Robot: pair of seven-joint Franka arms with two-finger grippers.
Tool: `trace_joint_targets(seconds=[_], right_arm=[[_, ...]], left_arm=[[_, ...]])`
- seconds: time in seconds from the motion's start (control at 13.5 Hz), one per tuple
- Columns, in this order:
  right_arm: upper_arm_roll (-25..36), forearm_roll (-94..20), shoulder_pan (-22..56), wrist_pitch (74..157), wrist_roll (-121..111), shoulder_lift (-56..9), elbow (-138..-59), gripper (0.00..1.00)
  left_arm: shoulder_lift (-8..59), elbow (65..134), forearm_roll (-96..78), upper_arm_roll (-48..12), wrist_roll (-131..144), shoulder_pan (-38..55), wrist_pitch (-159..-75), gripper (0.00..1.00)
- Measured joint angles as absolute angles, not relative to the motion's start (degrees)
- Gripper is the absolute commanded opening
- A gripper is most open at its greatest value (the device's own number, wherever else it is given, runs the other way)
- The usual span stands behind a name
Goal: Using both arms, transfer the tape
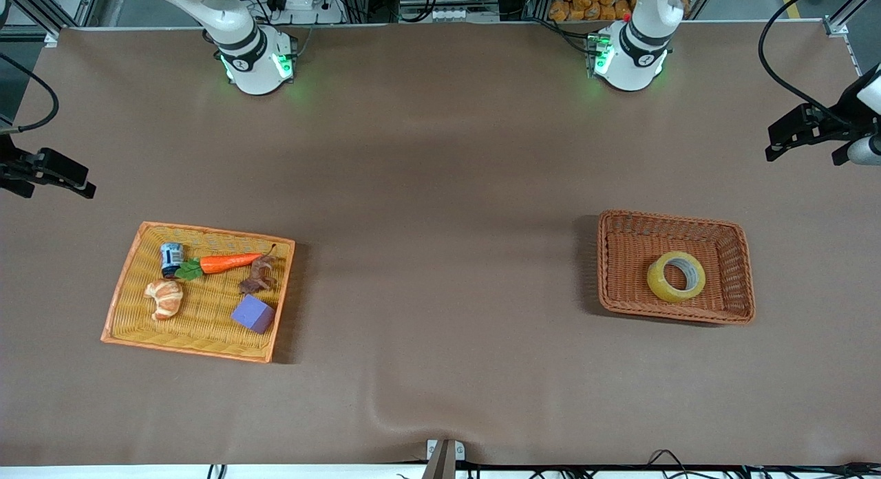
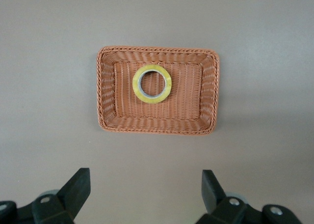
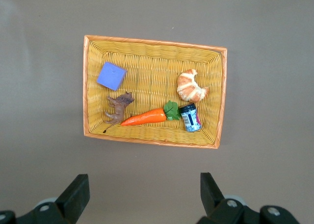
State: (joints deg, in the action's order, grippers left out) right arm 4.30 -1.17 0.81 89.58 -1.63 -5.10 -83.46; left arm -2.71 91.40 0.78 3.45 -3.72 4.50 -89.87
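The tape (image 1: 676,277), a yellowish translucent ring, lies flat in a brown wicker basket (image 1: 736,245) toward the left arm's end of the table. It also shows in the left wrist view (image 2: 152,83), inside that basket (image 2: 208,96). My left gripper (image 2: 145,177) is open and empty, held high over the table by that basket; it shows at the edge of the front view (image 1: 802,145). My right gripper (image 3: 144,182) is open and empty, held high by the yellow tray (image 3: 216,86); it shows at the other edge of the front view (image 1: 55,179).
The yellow wicker tray (image 1: 131,272) toward the right arm's end holds a purple cube (image 1: 253,314), a croissant (image 1: 165,298), a toy carrot (image 1: 227,262), a small brown animal figure (image 1: 258,276) and a small can (image 1: 171,257). A brown cloth covers the table.
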Motion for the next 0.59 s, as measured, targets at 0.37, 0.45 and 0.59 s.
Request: trace_joint_targets(seconds=[0.37,0.45,0.59], right_arm=[[4.30,-1.17,0.81,89.57,-1.62,-5.13,-83.47,1.00],[4.30,-1.17,0.81,89.57,-1.62,-5.14,-83.47,1.00],[4.30,-1.17,0.81,89.57,-1.62,-5.15,-83.47,1.00]], left_arm=[[-2.71,91.40,0.78,3.45,-3.72,4.50,-89.50,1.00],[-2.71,91.39,0.78,3.45,-3.72,4.50,-89.46,1.00],[-2.71,91.39,0.78,3.45,-3.72,4.50,-89.37,1.00]])
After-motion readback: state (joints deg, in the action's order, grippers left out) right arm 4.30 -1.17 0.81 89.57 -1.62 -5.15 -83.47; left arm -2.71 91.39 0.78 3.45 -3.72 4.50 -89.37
